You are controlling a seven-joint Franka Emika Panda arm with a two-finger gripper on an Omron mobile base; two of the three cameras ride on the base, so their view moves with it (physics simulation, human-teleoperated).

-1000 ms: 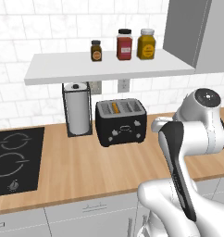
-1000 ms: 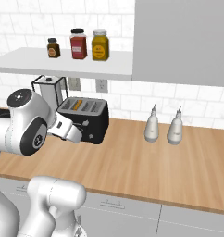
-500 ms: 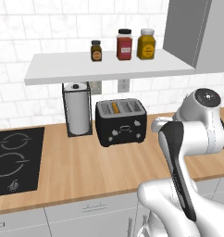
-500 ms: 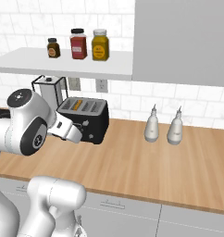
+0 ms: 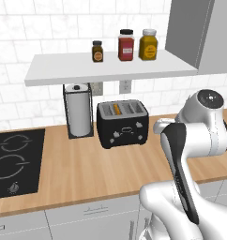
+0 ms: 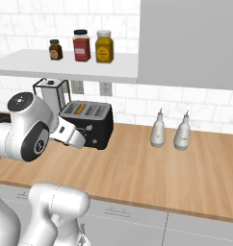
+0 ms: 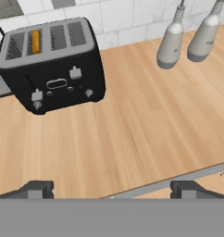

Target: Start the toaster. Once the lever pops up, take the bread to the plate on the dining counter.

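1. Hovering w/ my gripper (image 7: pixel 111 190) over the wood counter (image 7: pixel 146 134), fingers (image 7: pixel 36 189) spread as wide as they go, nothing between them.
2. Toaster (image 7: pixel 53 65) sits ahead of my fingers and off toward the left tip, well apart from both tips. Black box, grey slotted top, white marks on the front facing me.
3. Bread (image 7: pixel 35 41) is down in a slot of the toaster, second from the far-left end as I look along the fingers; just an orange-tan strip showing at the top.
4. Two levers on the toaster front: one (image 7: pixel 75 72) nearer the middle, one (image 7: pixel 37 95) toward the left corner, which sits lower on the face. Two small knobs along the bottom edge.
5. Two grey bottles (image 7: pixel 170 41) w/ thin necks stand ahead of the right fingertip, by the tiled wall, close beside each other, well apart from the toaster.
6. From the base cams: toaster (image 5: pixel 122 123) stands on the counter against the wall, paper-towel holder (image 5: pixel 79 111) just beside it on the far side from the bottles. Bread (image 5: pixel 116 108) shows as a thin orange line in the slot.
7. Shelf (image 5: pixel 110 65) above the toaster carries three jars (image 5: pixel 126 45): small dark one, red one, yellow one.
8. Black hob (image 5: pixel 14 161) is set in the counter past the towel holder.
9. Counter betw. my fingertips and the toaster is bare wood.
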